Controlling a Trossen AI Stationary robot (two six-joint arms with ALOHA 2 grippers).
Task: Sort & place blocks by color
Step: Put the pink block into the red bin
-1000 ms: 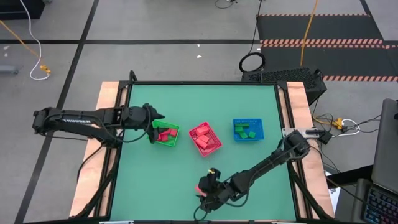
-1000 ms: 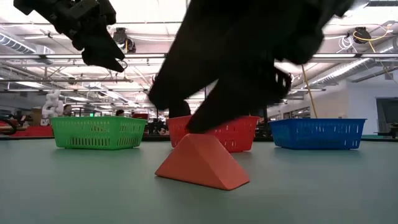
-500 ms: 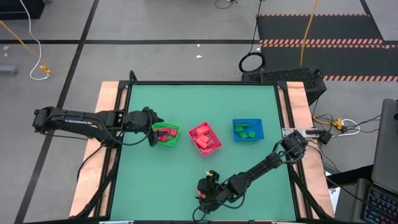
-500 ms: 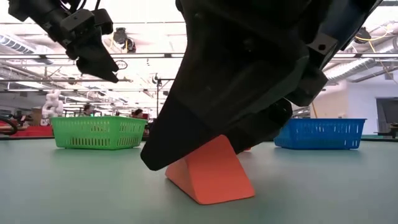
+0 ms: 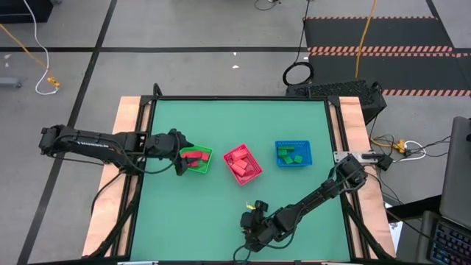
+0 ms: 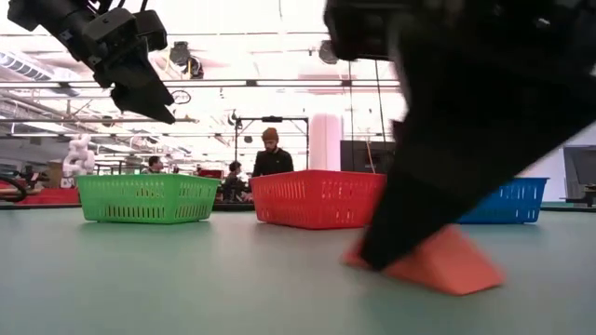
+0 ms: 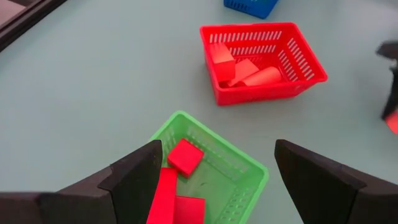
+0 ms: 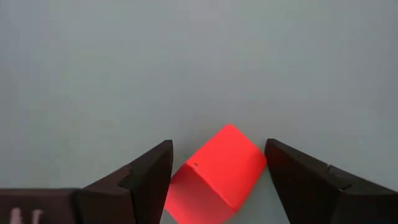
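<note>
A: Shifted since a second ago: right claw (image 5: 255, 230) and its salmon wedge block (image 6: 442, 265) now sit further right along the counter's near edge. In the low view the block went from centre to right of centre. Left arm barely changed.

B: Left to right, what's there?

A: Left claw (image 5: 181, 155) hangs above the green basket (image 5: 204, 166), fingers (image 7: 134, 180) wide apart, holding nothing. Green basket has red blocks (image 7: 185, 157) in it. Red basket (image 5: 253, 171) next, mid-counter, with salmon-pink blocks (image 7: 264, 76). Blue basket (image 5: 294, 145) furthest right, green blocks (image 5: 293, 156) inside.

B: Right claw state?

A: Down at the counter (image 5: 235, 125), near edge, well apart from the baskets. Fingers (image 8: 146, 177) straddle the wedge, one each side. Block sits skewed between them on the counter surface. Fingers are apart; block reaches both in the wrist view, but they're not clamped on it.

B: Background?

A: People (image 6: 271, 156) behind the baskets in the low view.
</note>
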